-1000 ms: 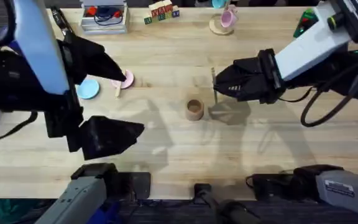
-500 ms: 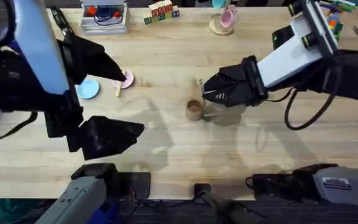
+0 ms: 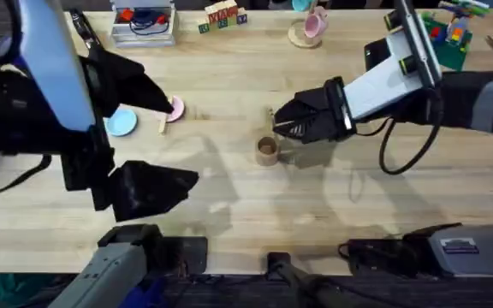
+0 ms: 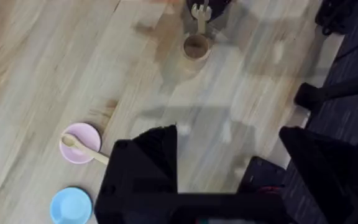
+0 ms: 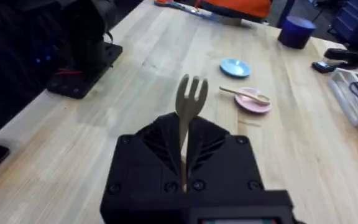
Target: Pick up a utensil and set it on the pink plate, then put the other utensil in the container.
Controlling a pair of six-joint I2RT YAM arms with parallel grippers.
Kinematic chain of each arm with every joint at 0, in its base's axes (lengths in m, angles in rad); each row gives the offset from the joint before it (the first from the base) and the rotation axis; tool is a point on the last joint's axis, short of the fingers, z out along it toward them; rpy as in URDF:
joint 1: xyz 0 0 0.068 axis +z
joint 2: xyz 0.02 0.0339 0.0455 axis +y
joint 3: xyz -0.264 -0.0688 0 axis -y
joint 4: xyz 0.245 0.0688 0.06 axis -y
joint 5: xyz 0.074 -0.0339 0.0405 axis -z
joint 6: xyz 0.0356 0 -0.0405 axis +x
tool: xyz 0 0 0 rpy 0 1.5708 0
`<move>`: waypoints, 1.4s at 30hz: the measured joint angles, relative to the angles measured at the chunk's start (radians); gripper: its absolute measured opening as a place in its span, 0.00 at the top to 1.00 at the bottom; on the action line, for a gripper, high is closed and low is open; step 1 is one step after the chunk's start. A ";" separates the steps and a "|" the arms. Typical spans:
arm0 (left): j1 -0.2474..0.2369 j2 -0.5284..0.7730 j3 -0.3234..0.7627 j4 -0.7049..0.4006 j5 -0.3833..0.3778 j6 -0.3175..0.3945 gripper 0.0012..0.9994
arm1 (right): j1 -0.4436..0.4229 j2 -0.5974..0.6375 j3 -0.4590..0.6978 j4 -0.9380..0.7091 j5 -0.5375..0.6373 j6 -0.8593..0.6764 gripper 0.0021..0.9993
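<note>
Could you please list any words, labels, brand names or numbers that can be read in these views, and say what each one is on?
No text can be read.
Letter blocks at the table's far edge: red marks, too blurred to read.
White label on the arm base at lower right: print too small to read.
Wooden fork, pink plate and brown container: no markings visible.

Two black-jointed arms, right arm [image 3: 400, 68] with a white link, small green lights and a looping black cable (at 5 o'clock of it), left arm [image 3: 54, 68] with a pale blue-white link, black screw-studded gripper housings.
</note>
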 joint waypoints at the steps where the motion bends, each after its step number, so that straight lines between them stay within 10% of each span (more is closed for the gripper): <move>1: 0.000 0.000 0.000 -0.005 0.000 0.000 0.01 | 0.007 0.004 0.000 0.001 0.000 0.000 0.97; 42: 0.000 0.000 0.000 -0.015 0.000 0.000 0.01 | 0.042 0.151 0.000 0.118 0.026 0.031 0.96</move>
